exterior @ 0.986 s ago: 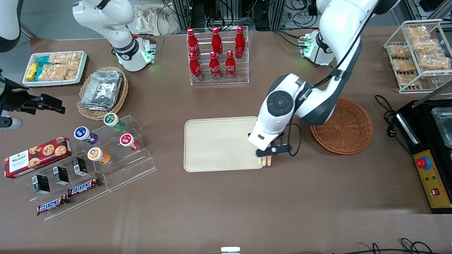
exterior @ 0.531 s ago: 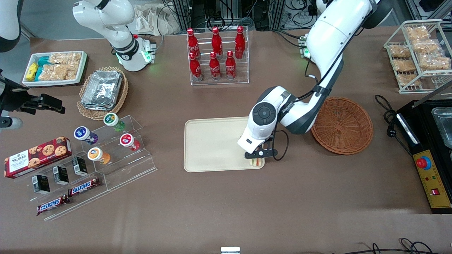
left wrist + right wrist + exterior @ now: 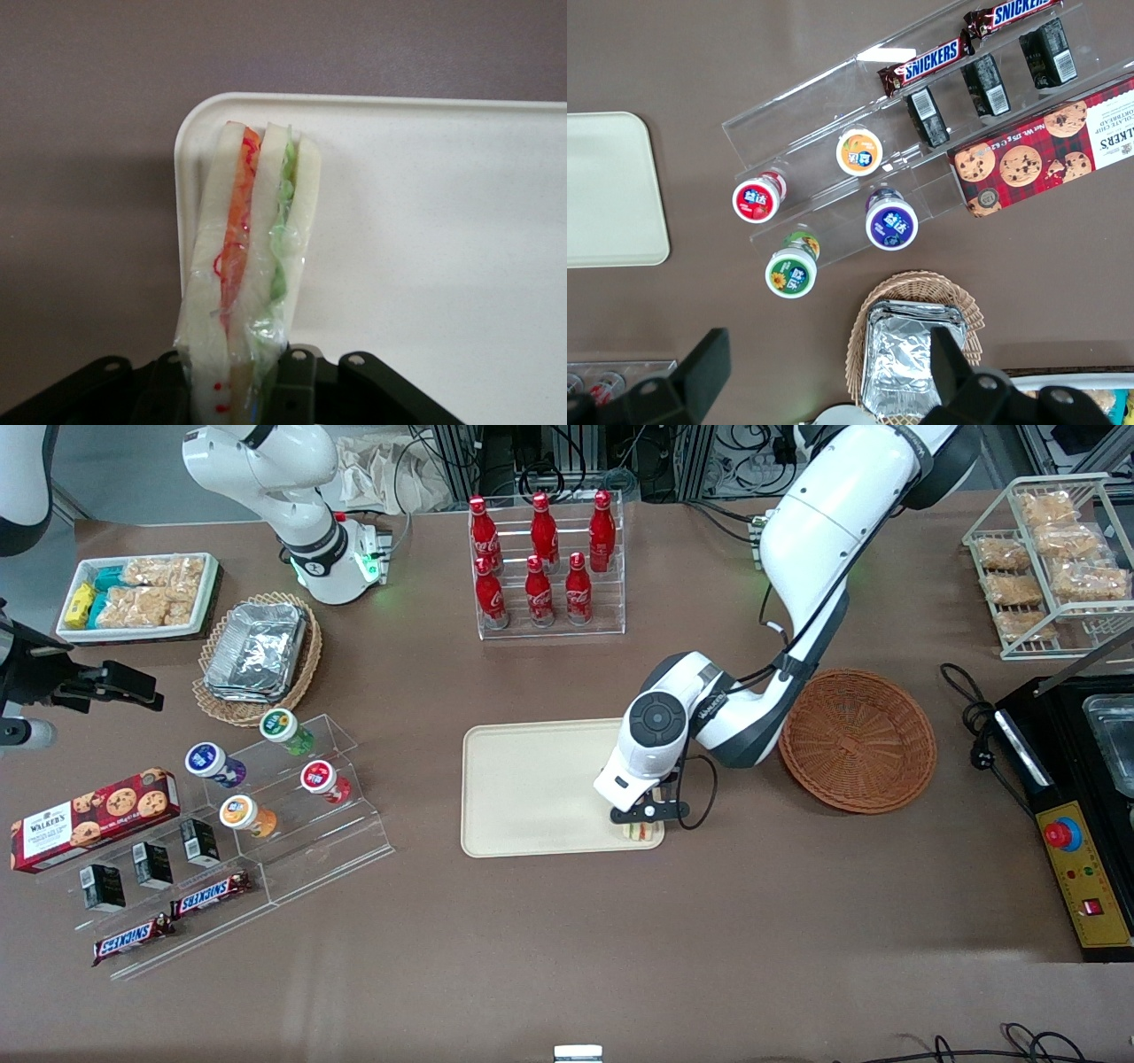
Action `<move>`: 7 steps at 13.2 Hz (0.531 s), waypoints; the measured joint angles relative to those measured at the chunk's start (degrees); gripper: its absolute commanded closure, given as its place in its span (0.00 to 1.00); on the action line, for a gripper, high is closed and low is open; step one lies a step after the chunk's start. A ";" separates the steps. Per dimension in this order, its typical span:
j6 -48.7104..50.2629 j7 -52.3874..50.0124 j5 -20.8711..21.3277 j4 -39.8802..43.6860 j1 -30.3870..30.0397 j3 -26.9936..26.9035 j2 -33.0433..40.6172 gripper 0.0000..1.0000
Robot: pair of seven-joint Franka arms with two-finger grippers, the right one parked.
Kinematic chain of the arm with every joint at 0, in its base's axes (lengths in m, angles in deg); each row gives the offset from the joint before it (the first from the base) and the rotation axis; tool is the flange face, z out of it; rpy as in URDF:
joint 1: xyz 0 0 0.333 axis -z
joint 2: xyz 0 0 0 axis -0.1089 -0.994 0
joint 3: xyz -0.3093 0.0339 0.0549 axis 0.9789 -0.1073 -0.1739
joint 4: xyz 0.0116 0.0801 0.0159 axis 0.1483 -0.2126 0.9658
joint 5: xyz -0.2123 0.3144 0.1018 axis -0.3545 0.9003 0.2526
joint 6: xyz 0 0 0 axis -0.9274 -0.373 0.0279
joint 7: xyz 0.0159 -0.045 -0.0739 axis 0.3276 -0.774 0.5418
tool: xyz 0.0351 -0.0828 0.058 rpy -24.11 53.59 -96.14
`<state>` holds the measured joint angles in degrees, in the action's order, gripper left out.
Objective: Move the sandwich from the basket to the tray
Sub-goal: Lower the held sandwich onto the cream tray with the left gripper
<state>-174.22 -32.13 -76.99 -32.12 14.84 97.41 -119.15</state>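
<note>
Black two-finger end effector (image 3: 640, 825), clamped on the triangular wrapped sandwich of pale bread with orange and green filling (image 3: 248, 266), holding it upright over the corner of the cream rectangular plastic tray (image 3: 532, 788) nearest the round reddish-brown wicker basket (image 3: 858, 740), on brown bench (image 3: 567, 939).

1. "SNICKERS": printed in blue on two brown chocolate bars (image 3: 930, 64) lying on the clear acrylic stepped display (image 3: 292, 850).
2. "WALKER'S": white lettering on the red tartan rectangular cookie box (image 3: 93, 818); the smaller print beneath it is illegible.
3. White script logo on the six red bottles (image 3: 540, 558) in the clear acrylic rack: too small to read with certainty.
</note>
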 measured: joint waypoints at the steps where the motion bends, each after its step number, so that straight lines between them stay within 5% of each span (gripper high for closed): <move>1: 0.00 0.00 0.00 -0.02 0.01 0.00 -0.12 0.00; 7: 0.00 -0.06 0.01 0.15 0.01 0.00 -0.33 0.00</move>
<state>-174.22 -32.18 -76.98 -31.97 14.85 97.41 -119.49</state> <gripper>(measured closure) 0.097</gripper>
